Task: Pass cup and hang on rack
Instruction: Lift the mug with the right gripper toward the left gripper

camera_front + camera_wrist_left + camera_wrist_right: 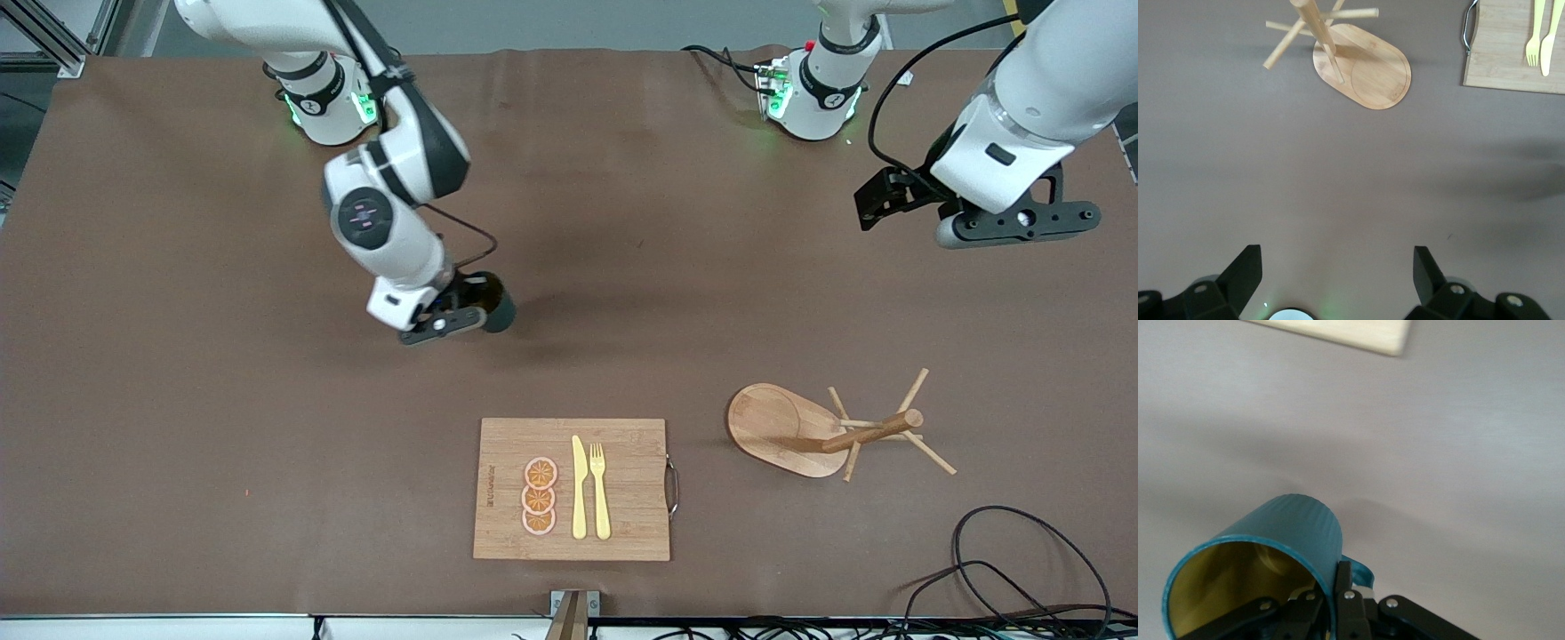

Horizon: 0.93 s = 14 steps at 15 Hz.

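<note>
The cup (1265, 567), ribbed teal outside and mustard-yellow inside, is pinched at its rim by the right gripper (1328, 600), one finger inside the mouth and one outside, just beside the small handle (1358, 572). Only the right wrist view shows that grip and the colours; in the front view the cup (494, 306) is a dark cylinder at the gripper's tip, held in the air over bare brown table (178, 400) near the middle.

The rack (831, 431) stands toward the left arm's end, its oval base and angled pegs plain in the left wrist view (1358, 63). Beside it, toward the middle, lies a bamboo cutting board (622, 524) with three orange slices (539, 497), a yellow knife (579, 487) and fork (600, 489).

The left gripper (1338, 277) waits over bare table with its fingers spread wide and nothing between them.
</note>
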### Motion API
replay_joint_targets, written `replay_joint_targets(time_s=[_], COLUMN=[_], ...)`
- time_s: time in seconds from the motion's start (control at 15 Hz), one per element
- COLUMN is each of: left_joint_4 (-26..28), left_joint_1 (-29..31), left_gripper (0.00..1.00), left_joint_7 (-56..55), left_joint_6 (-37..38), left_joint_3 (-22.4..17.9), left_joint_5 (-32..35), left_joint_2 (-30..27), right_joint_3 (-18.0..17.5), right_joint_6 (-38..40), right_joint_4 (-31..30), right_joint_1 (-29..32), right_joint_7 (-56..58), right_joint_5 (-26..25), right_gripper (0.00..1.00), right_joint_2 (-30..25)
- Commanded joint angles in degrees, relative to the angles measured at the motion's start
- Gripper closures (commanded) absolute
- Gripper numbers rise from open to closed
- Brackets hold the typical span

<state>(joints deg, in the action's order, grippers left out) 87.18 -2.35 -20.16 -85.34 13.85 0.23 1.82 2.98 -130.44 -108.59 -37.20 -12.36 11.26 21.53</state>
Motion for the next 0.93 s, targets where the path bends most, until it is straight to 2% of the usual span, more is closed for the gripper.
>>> replay_joint_targets(time_s=[0.0,0.2,0.4,0.86], left_joint_4=[0.53,0.71,0.71,1.06], left_joint_1=[-0.19,-0.28,-0.72,-1.95], left_gripper=[0.0,0.0,0.0,0.0], left_joint_7=[-1.81,-2.34,-2.78,-3.84], left_joint_6=[0.53,0.44,0.44,0.09], left_joint_3=[0.65,1.88,2.58,2.76], left_joint_5=[-0.05,0.13,0.21,0.21], left_joint_2=[0.03,0.55,1.17,1.7], right_joint_3=[0.98,0.98,1.07,1.24], right_joint_6=[-0.17,-0.08,-0.26,0.18], right_joint_4=[8.72,14.18,17.17,20.87], right_joint_1=[-4.27,-7.44,-9.72,-12.45], right_joint_7=[-3.55,-3.63,-9.15,-23.65], right_joint_5=[0.7,0.69,0.43,-0.1], right_gripper=[1.0,1.0,1.0,1.0], right_joint_2=[7.19,11.68,14.67,17.31])
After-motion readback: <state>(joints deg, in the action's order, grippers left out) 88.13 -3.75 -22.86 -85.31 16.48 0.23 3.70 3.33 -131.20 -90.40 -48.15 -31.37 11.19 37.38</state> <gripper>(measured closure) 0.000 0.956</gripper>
